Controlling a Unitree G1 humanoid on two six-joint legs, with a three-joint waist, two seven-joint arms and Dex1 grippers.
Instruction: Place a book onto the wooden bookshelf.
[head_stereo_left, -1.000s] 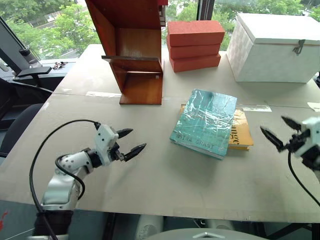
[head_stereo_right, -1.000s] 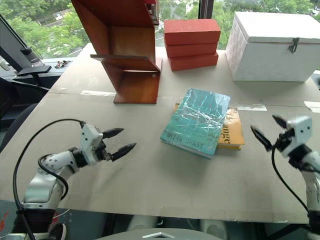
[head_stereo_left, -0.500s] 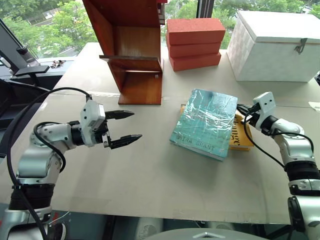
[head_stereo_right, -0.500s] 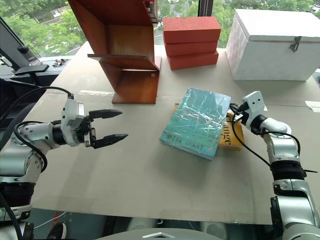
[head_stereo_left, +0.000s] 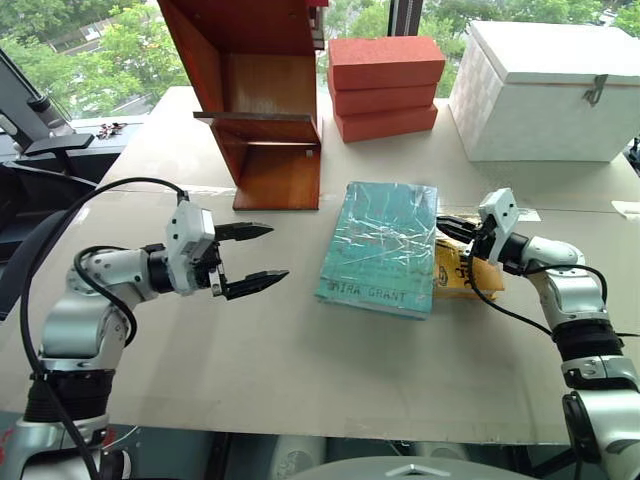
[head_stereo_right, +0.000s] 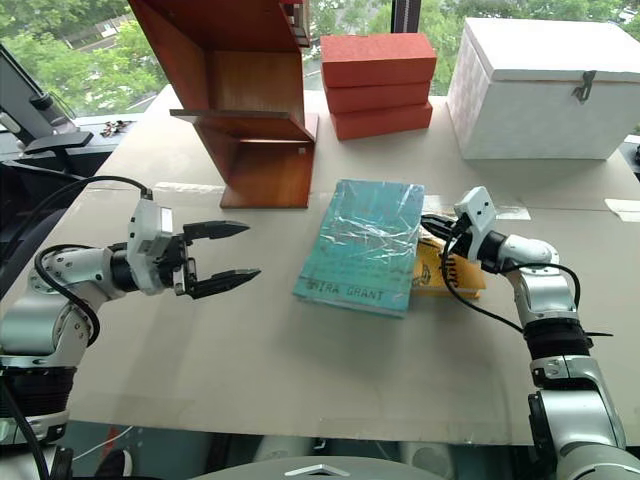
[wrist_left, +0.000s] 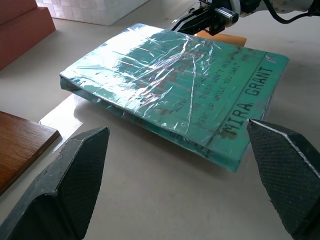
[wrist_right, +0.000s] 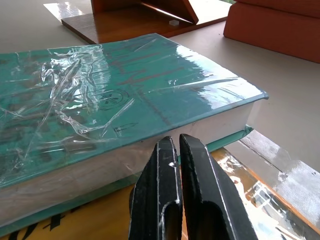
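The book, a thick teal hardcover in crinkled plastic wrap, lies flat mid-table, partly on a yellow-orange book. My right gripper is shut, its tips pressed against the teal book's right page edge, holding nothing. To the left of the book my left gripper hovers open and apart from it, pointing at its lettered spine. The wooden bookshelf stands upright at the back left, its open front facing me.
Three stacked red-orange blocks sit behind the book, right of the bookshelf. A white chest stands at the back right. Bare tabletop stretches in front of the books. Black cables trail from both wrists.
My right gripper shut and swung left onto the teal book's right edge. The book slid left and turned squarer, uncovering more of the yellow-orange book. My left gripper rose and stayed open.
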